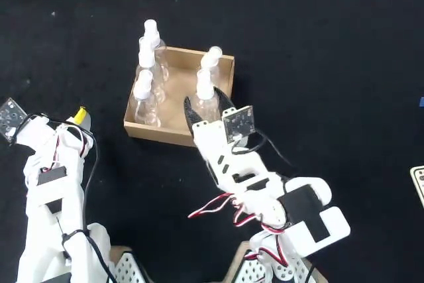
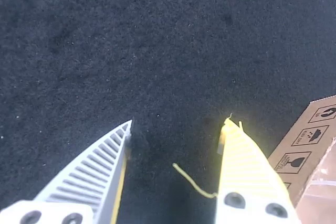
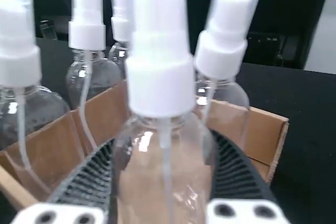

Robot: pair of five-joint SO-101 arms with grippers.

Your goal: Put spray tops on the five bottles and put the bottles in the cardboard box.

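Five bottles wearing spray tops are standing inside the cardboard box. The right gripper is pinching the last bottle at the box's near corner, and judging by this, only letting go is remaining. The left gripper is hanging spread beside the box.

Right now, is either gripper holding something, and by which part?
The right gripper grips a bottle by its clear body, below the spray top, inside the cardboard box. The left gripper is open and holds nothing.
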